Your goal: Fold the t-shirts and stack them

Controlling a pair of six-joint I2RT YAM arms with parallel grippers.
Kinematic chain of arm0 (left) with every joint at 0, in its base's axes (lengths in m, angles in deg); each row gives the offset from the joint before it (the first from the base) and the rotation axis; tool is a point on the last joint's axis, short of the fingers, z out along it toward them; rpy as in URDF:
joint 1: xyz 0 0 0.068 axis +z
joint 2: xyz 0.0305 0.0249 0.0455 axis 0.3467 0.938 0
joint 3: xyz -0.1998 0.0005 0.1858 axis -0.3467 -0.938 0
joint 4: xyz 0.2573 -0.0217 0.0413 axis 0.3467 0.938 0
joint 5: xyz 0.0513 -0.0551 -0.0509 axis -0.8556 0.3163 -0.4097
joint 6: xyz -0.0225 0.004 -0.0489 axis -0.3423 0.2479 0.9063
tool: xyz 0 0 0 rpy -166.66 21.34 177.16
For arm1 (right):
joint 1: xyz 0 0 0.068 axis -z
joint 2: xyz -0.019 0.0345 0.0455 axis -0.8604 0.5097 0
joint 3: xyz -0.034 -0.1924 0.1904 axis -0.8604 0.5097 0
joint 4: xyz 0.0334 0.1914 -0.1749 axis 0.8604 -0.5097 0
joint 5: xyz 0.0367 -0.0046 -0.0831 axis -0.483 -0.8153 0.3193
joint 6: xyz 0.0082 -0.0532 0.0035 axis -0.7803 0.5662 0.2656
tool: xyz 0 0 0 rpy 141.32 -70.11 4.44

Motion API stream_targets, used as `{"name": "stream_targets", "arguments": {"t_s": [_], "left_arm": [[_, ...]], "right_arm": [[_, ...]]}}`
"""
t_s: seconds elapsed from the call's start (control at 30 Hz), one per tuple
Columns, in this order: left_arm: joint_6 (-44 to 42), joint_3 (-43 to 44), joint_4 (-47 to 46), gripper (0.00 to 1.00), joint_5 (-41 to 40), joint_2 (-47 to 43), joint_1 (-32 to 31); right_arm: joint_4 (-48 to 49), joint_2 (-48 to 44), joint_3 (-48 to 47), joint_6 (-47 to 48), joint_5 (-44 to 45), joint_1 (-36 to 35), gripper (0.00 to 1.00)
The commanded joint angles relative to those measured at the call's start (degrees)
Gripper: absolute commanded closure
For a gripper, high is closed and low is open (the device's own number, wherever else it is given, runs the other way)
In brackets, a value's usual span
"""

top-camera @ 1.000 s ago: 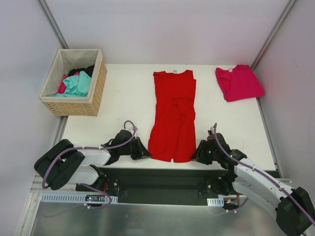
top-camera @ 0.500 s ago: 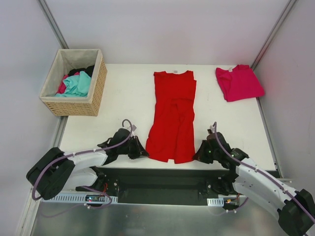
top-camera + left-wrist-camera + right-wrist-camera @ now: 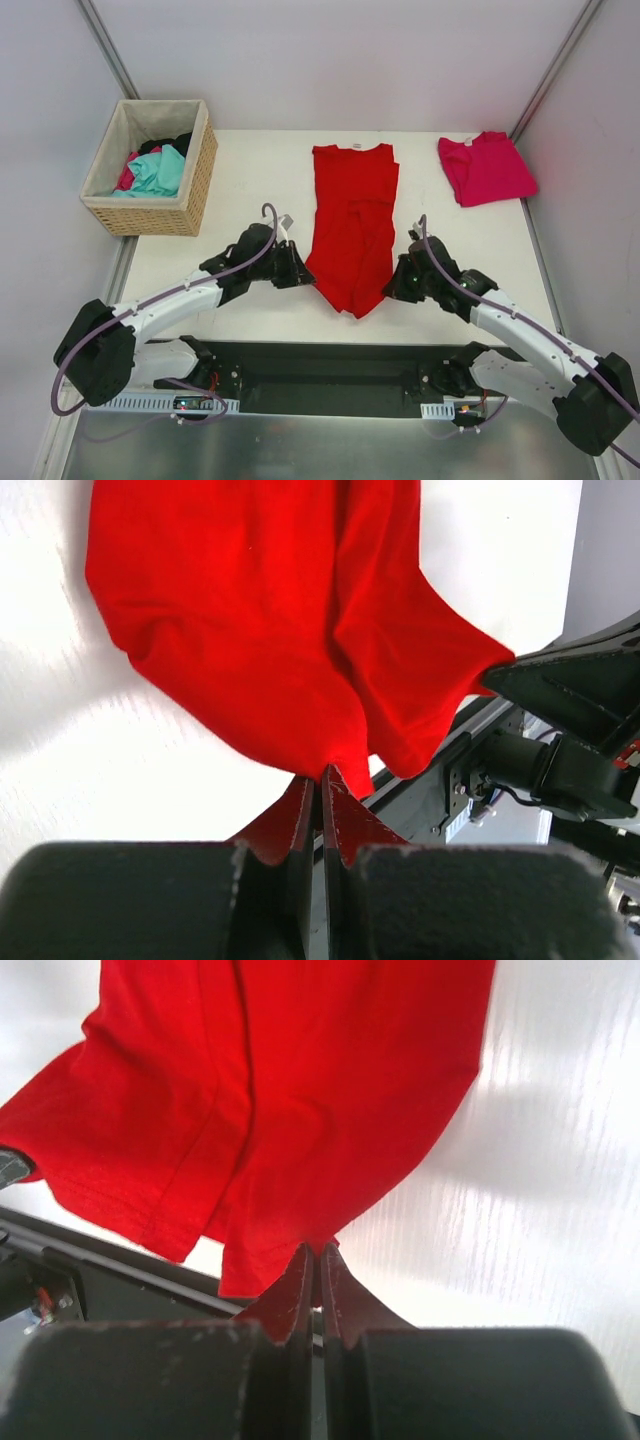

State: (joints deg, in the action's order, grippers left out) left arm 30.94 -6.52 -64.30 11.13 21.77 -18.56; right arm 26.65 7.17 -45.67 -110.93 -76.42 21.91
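The red t-shirt (image 3: 352, 215) lies lengthwise on the white table, sleeves folded in, its bottom end lifted and bunched toward the middle. My left gripper (image 3: 303, 274) is shut on the hem's left corner (image 3: 325, 765). My right gripper (image 3: 392, 282) is shut on the hem's right corner (image 3: 320, 1247). Red cloth (image 3: 280, 630) hangs ahead of the left jaws, and red cloth (image 3: 270, 1090) likewise fills the right wrist view. A folded magenta-pink t-shirt (image 3: 485, 167) rests at the table's back right corner.
A wicker basket (image 3: 199, 175) with teal, pink and dark clothes stands at the back left. The table's front edge (image 3: 250, 340) and a black rail run just behind both grippers. Grey walls enclose the table on three sides.
Both grippers have moved away from the front edge toward the table's middle, lifting the red shirt's hem with them. The right gripper closed on its corner during this second.
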Motion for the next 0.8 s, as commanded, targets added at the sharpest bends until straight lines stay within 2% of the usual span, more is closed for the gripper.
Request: {"name": "stream_targets", "arguments": {"t_s": [0.0, 0.53, 0.77], "left_arm": [[-3.5, 5.6, 2.6, 1.0, -0.2, 2.8, 1.8], [-5.9, 12.5, 4.4, 1.0, 2.9, 8.1, 8.9], [-7.4, 21.1, 4.8, 1.0, 4.2, 14.3, 10.5]], "right_arm": [[0.4, 2.7, -6.2, 3.4, 5.3, -0.3, 0.99], [-0.1, 13.6, -17.6, 8.5, 7.8, 4.1, 0.99], [2.7, 18.8, -19.8, 9.2, 6.7, 8.2, 0.99]]}}
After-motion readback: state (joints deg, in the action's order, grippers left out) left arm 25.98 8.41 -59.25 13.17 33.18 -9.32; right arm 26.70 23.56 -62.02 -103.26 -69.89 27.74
